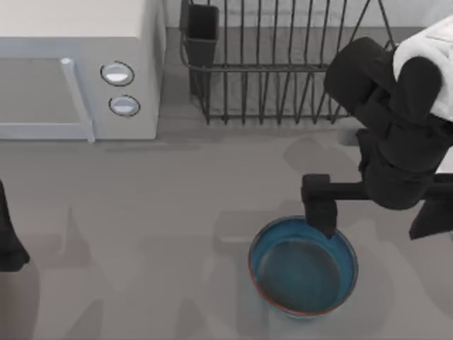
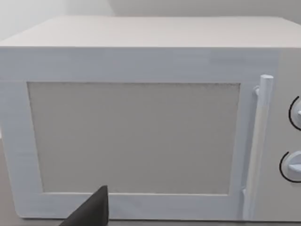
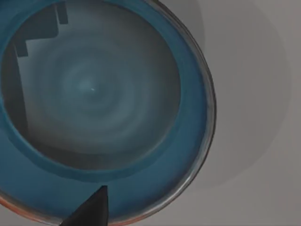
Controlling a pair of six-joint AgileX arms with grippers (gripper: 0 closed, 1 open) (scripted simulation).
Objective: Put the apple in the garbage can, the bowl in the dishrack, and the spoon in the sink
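The deep-blue bowl [image 1: 303, 266] with a reddish-brown rim sits upright on the grey table at the front right, with nothing in it. My right gripper [image 1: 373, 232] hangs open over the bowl's far right edge, its left finger [image 1: 322, 209] reaching down to the rim. In the right wrist view the bowl [image 3: 94, 94] lies close below, and one dark fingertip [image 3: 91, 209] shows over its rim. The black wire dishrack [image 1: 272, 67] stands at the back, with a dark utensil cup [image 1: 202, 32] at its left corner. The apple, spoon and garbage can are out of view; the sink barely shows behind my right arm.
A white microwave [image 1: 78, 71] with two round knobs fills the back left; the left wrist view faces its door [image 2: 134, 136]. My left arm [image 1: 10, 241] is parked at the table's left edge. Bare grey table lies between microwave and bowl.
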